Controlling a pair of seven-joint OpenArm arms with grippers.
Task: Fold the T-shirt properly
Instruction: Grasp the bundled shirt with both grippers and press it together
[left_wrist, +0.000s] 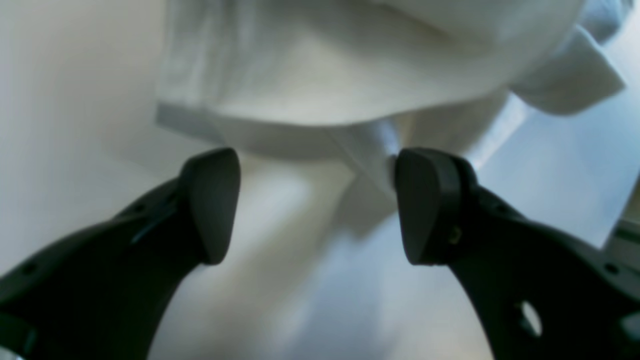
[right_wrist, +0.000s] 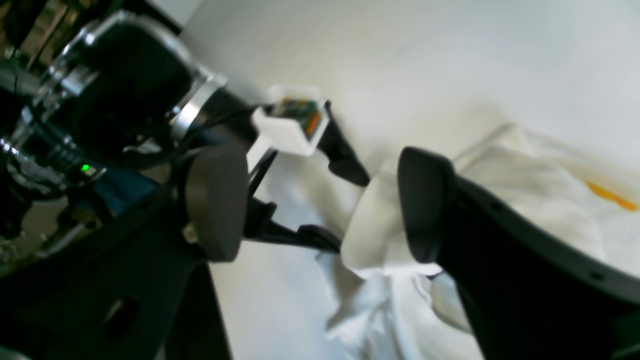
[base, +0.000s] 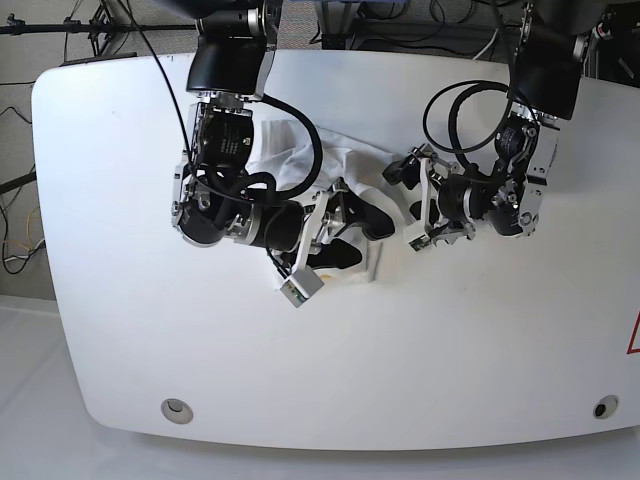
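Note:
The T-shirt, white and crumpled, lies at the middle of the white table. In the base view my right gripper hangs over its near edge and my left gripper comes in from the right. In the left wrist view the left gripper stands open just short of a folded hem of the T-shirt, and a strip of cloth touches one fingertip. My right gripper has its jaws wide apart, with the T-shirt below and beyond its fingers. A yellow-orange mark shows on the cloth.
The left arm's white camera box and dark fingers lie close ahead in the right wrist view. Black cables loop above both arms. The table's edge shows at the right of the left wrist view.

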